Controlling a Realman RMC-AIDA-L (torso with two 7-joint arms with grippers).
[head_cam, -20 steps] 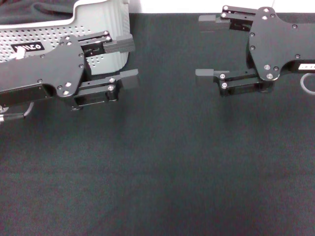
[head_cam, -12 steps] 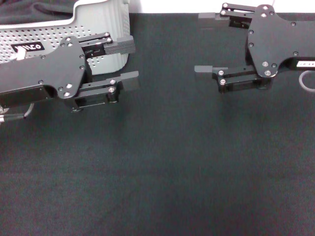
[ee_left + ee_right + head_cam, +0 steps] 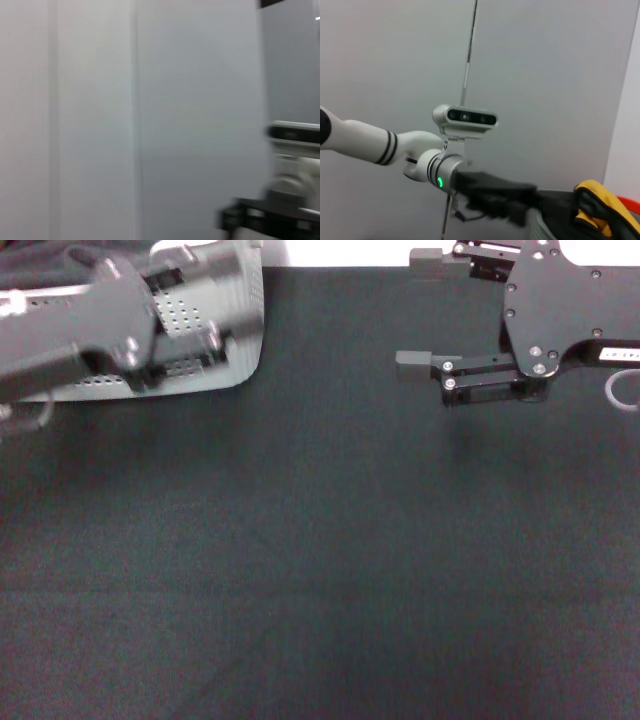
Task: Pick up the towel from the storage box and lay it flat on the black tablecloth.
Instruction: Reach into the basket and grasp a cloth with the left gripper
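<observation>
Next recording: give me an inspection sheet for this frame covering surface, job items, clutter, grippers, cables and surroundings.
Surface: black tablecloth covers the table, bare across the middle and front.
Job's things: storage box at the far left; towel not discernible.
Clutter: yellow-and-black item in the right wrist view, by the box.
Grippers: left gripper blurred over the box, fingers unclear; right gripper open, above the cloth at far right.
Cables: light loop at the right edge.
Surroundings: pale grey wall panels.
</observation>
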